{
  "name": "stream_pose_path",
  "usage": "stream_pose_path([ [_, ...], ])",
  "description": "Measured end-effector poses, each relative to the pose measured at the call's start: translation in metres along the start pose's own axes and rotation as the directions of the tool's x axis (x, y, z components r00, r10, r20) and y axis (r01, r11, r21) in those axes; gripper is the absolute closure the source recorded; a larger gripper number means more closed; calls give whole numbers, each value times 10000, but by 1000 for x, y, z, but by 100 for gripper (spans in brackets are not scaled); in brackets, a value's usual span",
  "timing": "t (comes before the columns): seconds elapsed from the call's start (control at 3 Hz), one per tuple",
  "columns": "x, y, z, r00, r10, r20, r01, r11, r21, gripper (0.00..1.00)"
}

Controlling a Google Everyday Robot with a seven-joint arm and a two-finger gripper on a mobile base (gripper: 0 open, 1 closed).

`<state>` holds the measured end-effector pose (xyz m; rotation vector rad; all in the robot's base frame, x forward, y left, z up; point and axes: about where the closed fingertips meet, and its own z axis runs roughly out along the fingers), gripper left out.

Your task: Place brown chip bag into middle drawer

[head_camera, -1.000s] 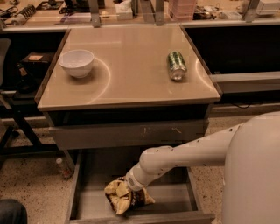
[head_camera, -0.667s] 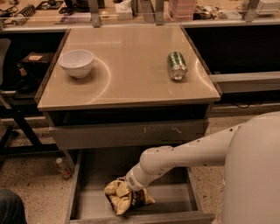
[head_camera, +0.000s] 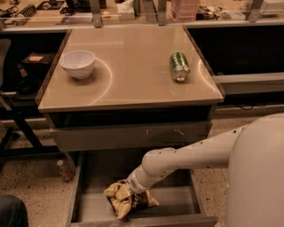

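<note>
The brown chip bag [head_camera: 120, 200] lies crumpled in the open middle drawer [head_camera: 177, 200], below the table's [head_camera: 133, 66] front edge. The gripper [head_camera: 129, 190] meets the bag's top; its grip I cannot tell.

We judge this a laboratory or workshop. We note a metal drawer cabinet [head_camera: 133, 75] with a plain laminate top, a rear bench [head_camera: 53, 17] crowded with cables and equipment, metal uprights [head_camera: 95, 13], and a speckled hard floor [head_camera: 35, 190]. The gripper [head_camera: 129, 191] is down in the open middle drawer [head_camera: 91, 208], at the brown chip bag [head_camera: 119, 200].
</note>
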<state>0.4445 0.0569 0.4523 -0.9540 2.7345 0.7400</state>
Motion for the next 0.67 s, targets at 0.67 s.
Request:
stream_pose_path([
  [0.67, 0, 0, 0, 10000, -1, -1, 1, 10000, -1, 0],
])
